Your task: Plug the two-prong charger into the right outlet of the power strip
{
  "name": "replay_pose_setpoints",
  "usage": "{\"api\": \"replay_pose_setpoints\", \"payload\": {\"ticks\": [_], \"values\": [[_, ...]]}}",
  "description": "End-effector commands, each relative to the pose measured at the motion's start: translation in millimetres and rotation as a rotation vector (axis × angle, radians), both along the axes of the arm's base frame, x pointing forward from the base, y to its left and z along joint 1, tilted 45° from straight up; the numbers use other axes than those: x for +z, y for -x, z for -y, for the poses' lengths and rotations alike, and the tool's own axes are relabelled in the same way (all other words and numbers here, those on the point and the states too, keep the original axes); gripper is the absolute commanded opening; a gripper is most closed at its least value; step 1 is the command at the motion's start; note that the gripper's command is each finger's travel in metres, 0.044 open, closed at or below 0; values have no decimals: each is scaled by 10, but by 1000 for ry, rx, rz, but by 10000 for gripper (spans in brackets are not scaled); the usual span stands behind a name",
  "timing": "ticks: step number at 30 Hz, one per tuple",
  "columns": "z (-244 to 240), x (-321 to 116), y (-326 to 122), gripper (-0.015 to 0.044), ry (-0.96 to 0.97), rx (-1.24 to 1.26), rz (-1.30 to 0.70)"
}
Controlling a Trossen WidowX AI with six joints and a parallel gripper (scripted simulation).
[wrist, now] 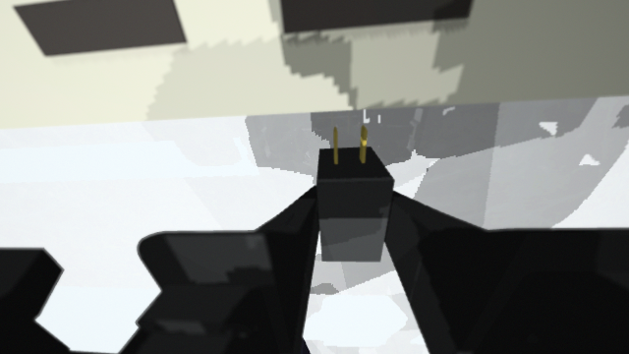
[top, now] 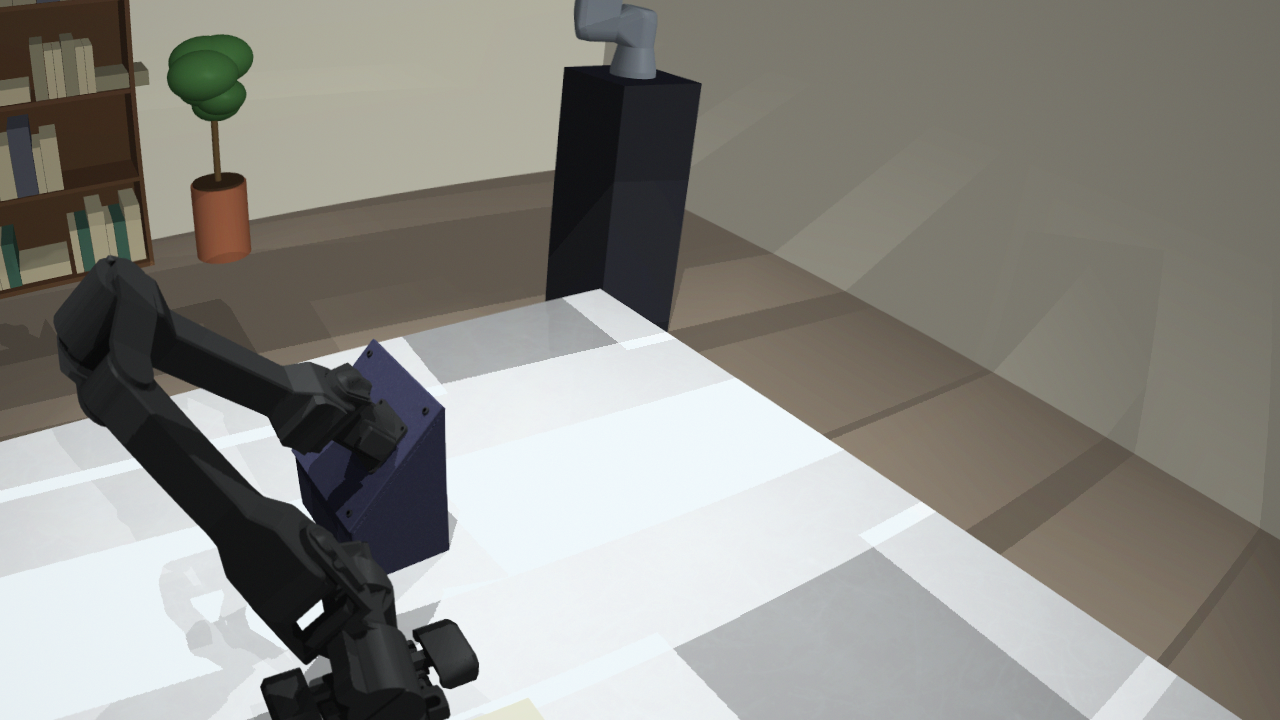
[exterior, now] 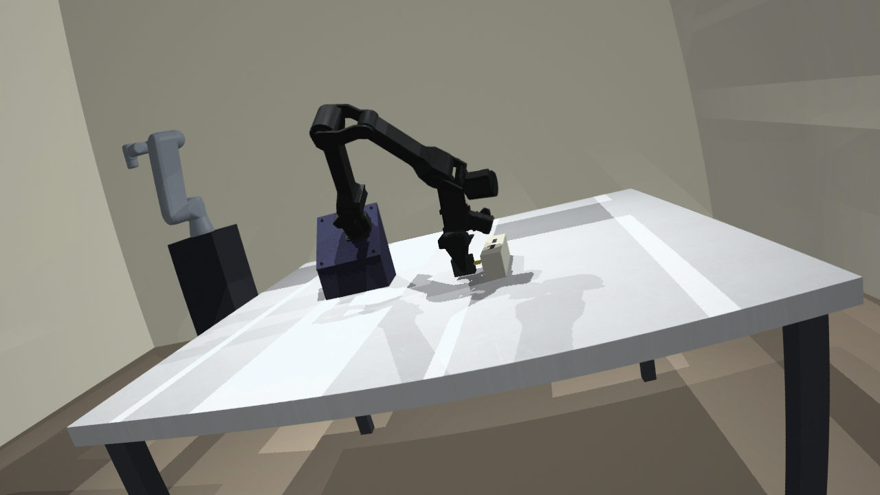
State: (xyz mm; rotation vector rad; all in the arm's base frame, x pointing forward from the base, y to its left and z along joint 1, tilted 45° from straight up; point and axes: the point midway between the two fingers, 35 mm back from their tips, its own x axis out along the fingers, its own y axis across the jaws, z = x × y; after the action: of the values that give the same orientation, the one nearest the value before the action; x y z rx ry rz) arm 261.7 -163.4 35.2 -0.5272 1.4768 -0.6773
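The black two-prong charger [wrist: 351,206] is held between the fingers of my gripper [exterior: 463,268] [wrist: 345,191], low over the table. Its two brass prongs [wrist: 349,145] [exterior: 476,262] point at the power strip. The cream power strip [exterior: 496,267] [wrist: 98,88] stands upright just ahead of the prongs; only a pale corner of it [top: 520,711] shows in the top view. In the wrist view the prong tips end a little short of the strip's edge, below the right dark patch [wrist: 375,15] and slightly left of its middle. The outlet slots facing the prongs are hidden.
The arm's base stands on a dark blue block [exterior: 357,276] [top: 416,501] on the white table [exterior: 276,369] [top: 626,501]. Beyond the table a grey arm [exterior: 167,178] stands on a black pedestal [exterior: 212,276] [top: 648,205].
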Motion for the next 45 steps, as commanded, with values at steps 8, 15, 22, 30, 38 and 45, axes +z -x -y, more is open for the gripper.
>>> {"api": "replay_pose_setpoints", "payload": {"ticks": [8, 15, 22, 30, 38, 45], "values": [[4, 19, -21, 0, 4, -3, 5], [5, 22, -27, 0, 4, -3, 5], [5, 23, -33, 0, 4, -3, 5], [5, 24, -41, 0, 4, -3, 5], [5, 25, -49, 0, 4, -3, 5], [5, 26, -56, 0, 4, -3, 5]]}}
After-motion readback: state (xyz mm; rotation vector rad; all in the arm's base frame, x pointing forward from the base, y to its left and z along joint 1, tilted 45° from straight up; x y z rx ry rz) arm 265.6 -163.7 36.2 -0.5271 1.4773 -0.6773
